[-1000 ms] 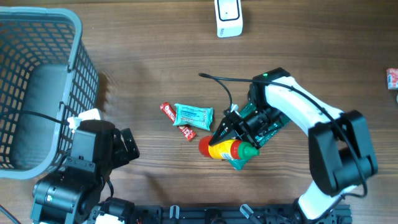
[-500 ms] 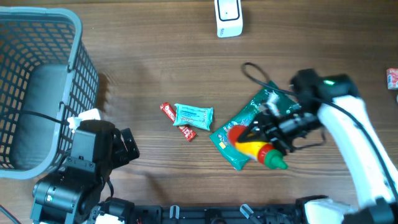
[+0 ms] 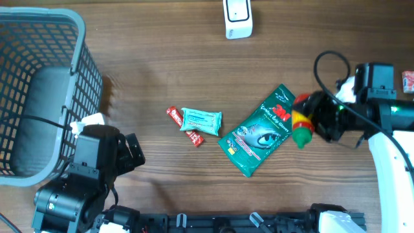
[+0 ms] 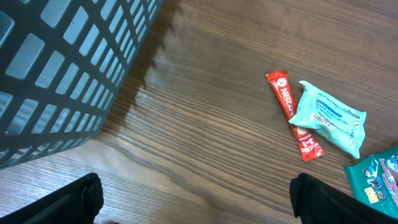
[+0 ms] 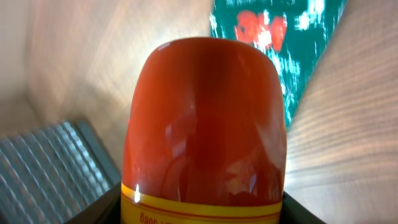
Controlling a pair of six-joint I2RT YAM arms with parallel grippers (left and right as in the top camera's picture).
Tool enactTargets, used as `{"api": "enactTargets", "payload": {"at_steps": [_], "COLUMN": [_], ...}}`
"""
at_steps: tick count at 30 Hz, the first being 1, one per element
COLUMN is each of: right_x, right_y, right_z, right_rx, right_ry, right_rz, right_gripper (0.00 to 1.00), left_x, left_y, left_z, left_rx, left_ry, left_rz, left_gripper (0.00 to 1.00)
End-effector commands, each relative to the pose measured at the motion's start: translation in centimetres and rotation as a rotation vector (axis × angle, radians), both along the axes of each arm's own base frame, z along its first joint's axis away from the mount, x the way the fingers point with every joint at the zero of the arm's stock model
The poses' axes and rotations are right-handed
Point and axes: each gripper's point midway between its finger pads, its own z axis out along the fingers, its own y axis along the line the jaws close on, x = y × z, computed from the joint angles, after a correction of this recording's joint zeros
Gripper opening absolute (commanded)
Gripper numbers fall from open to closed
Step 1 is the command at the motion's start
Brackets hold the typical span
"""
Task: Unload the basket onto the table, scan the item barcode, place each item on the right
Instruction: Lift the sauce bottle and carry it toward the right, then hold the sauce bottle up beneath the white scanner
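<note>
Now versus a second ago: the right claw (image 3: pixel 312 118) has left the middle of the table (image 3: pixel 162 58) and sits out to the right, and the sauce bottle (image 3: pixel 302 120) has come away with it, off the green packet (image 3: pixel 257 131).
Green packet: uncovered since then, so I can read its print; flat, glossy, lying on a diagonal.
Right claw: closed around the sauce bottle, just beside the packet's right end.
Sauce bottle: shiny red plastic with a rounded end (image 5: pixel 205 124), yellow band, green cap pointing toward the near edge.
Left claw (image 4: pixel 199 208): unmoved, jaws spread wide, nothing between them, next to the basket (image 3: pixel 90 71).
Basket: grey plastic lattice, cut off at the left edge.
Other items: a crinkled teal packet (image 3: pixel 201 120) lying over a thin red sachet (image 3: pixel 176 116), well apart from the bottle.
White scanner (image 3: pixel 237 18): at the far edge, partly cropped.
Hard to make out: the bottle fills my right wrist view; its label print is cut off, no barcode shows, and I cannot tell whether it touches the table.
</note>
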Motion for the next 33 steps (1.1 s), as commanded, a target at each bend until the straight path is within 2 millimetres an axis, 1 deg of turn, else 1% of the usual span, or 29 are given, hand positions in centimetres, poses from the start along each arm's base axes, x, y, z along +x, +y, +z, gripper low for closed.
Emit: {"api": "enactTargets", "payload": {"at_steps": [1, 5, 10, 11, 14, 15, 17, 19, 21, 25, 28, 29, 32, 33], "right_x": [2.6, 5.2, 8.3, 8.9, 11.6, 13.0, 15.0, 16.9, 19.5, 23.8, 27.4, 28.9, 31.5, 32.7], "right_y": [-1.3, -1.7, -1.5, -1.3, -0.1, 0.6, 1.4, 2.2, 3.2, 4.7, 5.9, 6.3, 7.0, 7.4], "right_z": [0.7, 1.0, -0.8, -1.2, -2.2, -2.6, -3.0, -3.0, -3.0, -3.1, -3.4, -3.7, -4.0, -4.1], "right_rx": [-0.021, -0.034, -0.027, -0.023, -0.008, -0.006, -0.021, -0.039, -0.075, -0.149, -0.195, -0.219, -0.254, -0.271], "right_ry": [-0.069, -0.141, -0.135, -0.129, -0.136, -0.143, -0.161, -0.177, -0.209, -0.252, -0.291, -0.307, -0.355, -0.391], "right_rz": [-0.119, -0.141, -0.167, -0.17, -0.158, -0.154, -0.146, -0.147, -0.143, -0.146, -0.155, -0.164, -0.184, -0.18], "right_gripper": [0.33, 0.33, 0.33, 0.33, 0.33, 0.33, 0.33, 0.33, 0.32, 0.33, 0.34, 0.34, 0.34, 0.34], "left_x": [0.0, 0.0, 0.0, 0.0, 0.0, 0.0, 0.0, 0.0, 0.0, 0.0, 0.0, 0.0, 0.0, 0.0], "left_y": [0.0, 0.0, 0.0, 0.0, 0.0, 0.0, 0.0, 0.0, 0.0, 0.0, 0.0, 0.0, 0.0, 0.0], "left_z": [0.0, 0.0, 0.0, 0.0, 0.0, 0.0, 0.0, 0.0, 0.0, 0.0, 0.0, 0.0, 0.0, 0.0], "left_rx": [0.004, 0.003, 0.004, 0.004, 0.004, 0.003, 0.003, 0.003, 0.004, 0.003, 0.004, 0.003, 0.004, 0.004], "left_ry": [0.001, 0.001, 0.001, 0.001, 0.001, 0.001, 0.001, 0.0, 0.001, 0.001, 0.001, 0.0, 0.001, 0.001], "left_rz": [-0.01, -0.01, -0.01, -0.01, -0.01, -0.01, -0.01, -0.01, -0.01, -0.01, -0.01, -0.01, -0.01, -0.01], "left_gripper": [1.0, 1.0, 1.0, 1.0, 1.0, 1.0, 1.0, 1.0, 1.0, 1.0, 1.0, 1.0, 1.0, 1.0]}}
